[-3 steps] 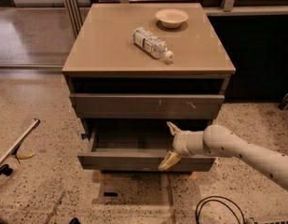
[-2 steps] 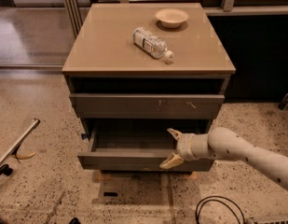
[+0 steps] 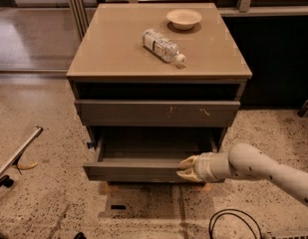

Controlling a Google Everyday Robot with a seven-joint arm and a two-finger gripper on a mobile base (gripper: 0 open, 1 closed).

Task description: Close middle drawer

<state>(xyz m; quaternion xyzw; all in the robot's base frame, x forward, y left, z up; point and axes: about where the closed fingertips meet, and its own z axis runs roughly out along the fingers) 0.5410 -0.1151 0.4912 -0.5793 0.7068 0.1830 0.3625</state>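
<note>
On the speckled floor, dead centre: wooden cabinet (image 3: 118, 59), flat tan top.

Middle drawer (image 3: 133, 172) is pulled well out of the cabinet body, bare grey inside showing and nothing in it. Plain front panel faces the camera and sits well forward of the drawer above. That upper drawer front (image 3: 143, 113), the one with pale scratch marks, looks nearly flush.

Robot arm (image 3: 263, 168) comes in from lower right, cream tube, roughly level. Gripper (image 3: 186, 168) is at the right part of the middle drawer's front panel, touching it or just about.

Change from a second ago: the fingers were spread wide, one tip up over the drawer's inside and the other down at the front panel. Now they're drawn in narrow, tips nearly together against the panel. The wrist has dropped a little to panel height. The drawer itself hasn't visibly moved; it's out about as far as before.

Judgement: contact is set up and the push hasn't started. Next is a straight shove toward the cabinet. Contact is off-centre to the right, so the drawer could skew and bind. I can't tell if the tips pinch the panel's top edge or only press its face.

Bottle (image 3: 163, 46) lies on its side on the cabinet top, with a small bowl (image 3: 184, 18) behind it, apart. Black cable (image 3: 228, 223) loops on the floor under the arm.
</note>
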